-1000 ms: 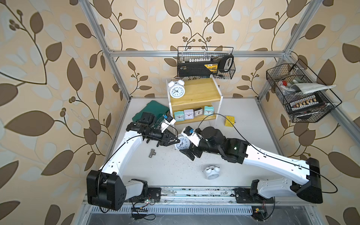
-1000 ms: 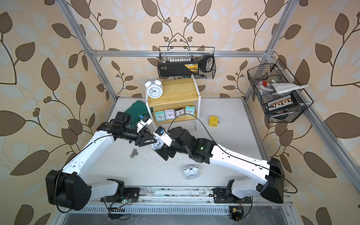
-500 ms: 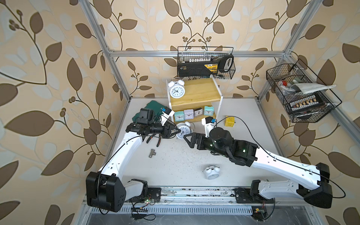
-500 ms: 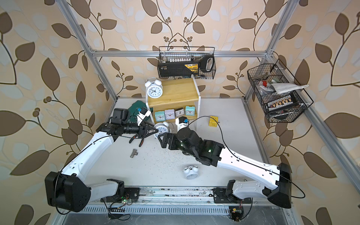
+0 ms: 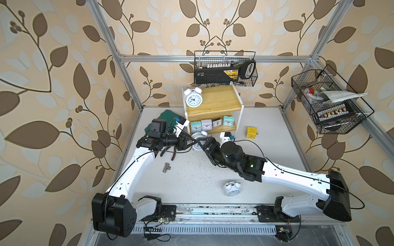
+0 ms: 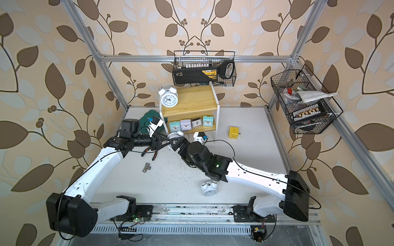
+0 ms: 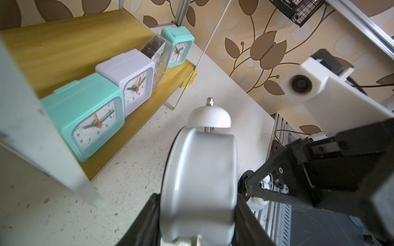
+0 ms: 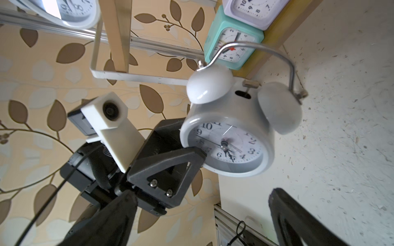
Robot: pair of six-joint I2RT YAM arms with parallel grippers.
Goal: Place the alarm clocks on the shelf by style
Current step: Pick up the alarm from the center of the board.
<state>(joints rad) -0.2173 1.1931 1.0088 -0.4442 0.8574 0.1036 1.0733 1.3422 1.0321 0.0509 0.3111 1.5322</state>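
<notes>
Leafy wallpaper point(image 5: 64, 64) behind, left tool point(image 5: 191, 142) grips round white twin-bell clock point(image 8: 230, 136); right tool point(image 8: 201, 196) gapes.

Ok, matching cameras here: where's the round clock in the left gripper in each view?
In a top view: held twin-bell clock at centre.
In a top view: that clock left of centre.
Left wrist: that clock, lower middle, edge-on.
Right wrist: that clock, right of centre, dial visible.
Shared landmark: mint square clock nearest it.

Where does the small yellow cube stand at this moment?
In both top views the yellow cube sits on the white table, right of the shelf, level with its lower board, touching nothing.
</notes>
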